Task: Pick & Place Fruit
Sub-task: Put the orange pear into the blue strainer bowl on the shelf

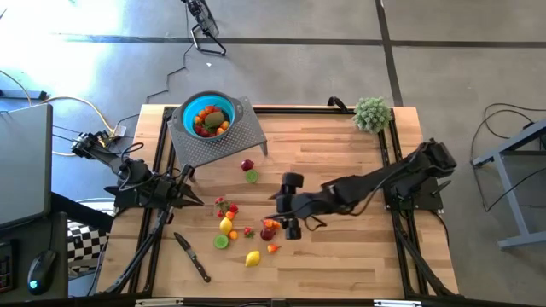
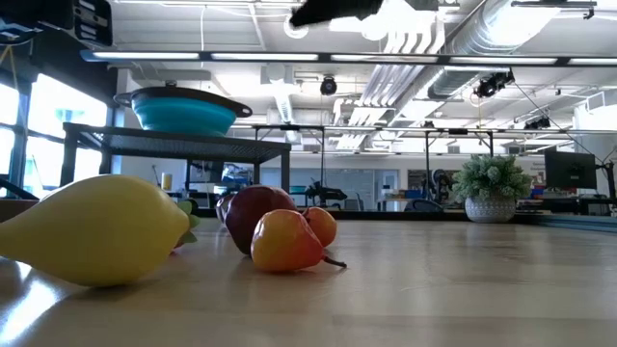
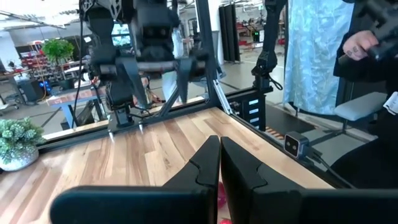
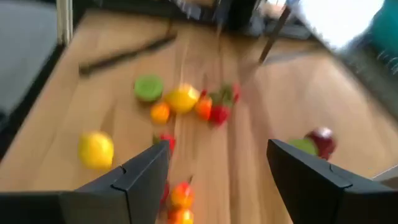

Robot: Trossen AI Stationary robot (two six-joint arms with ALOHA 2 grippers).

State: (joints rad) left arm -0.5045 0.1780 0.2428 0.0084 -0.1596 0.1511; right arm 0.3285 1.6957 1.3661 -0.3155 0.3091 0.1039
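Right gripper (image 1: pixel 280 218) hangs over the table's middle with its jaws spread wide and empty, above scattered fruit (image 1: pixel 227 225). More fruit sits in the teal bowl (image 1: pixel 186 113) at the far left. Left gripper (image 1: pixel 189 201) waits at the left edge, fingers pressed together, holding nothing.

No readable text, label, brand, number or sign can be made out in any of the four views. A dark panel (image 2: pixel 92 21) hung at the upper left of the low view carries pale markings, but they cannot be read. Nothing legible is seen on the wooden table top (image 1: pixel 324 162), on the arms, or on the equipment in the room behind.
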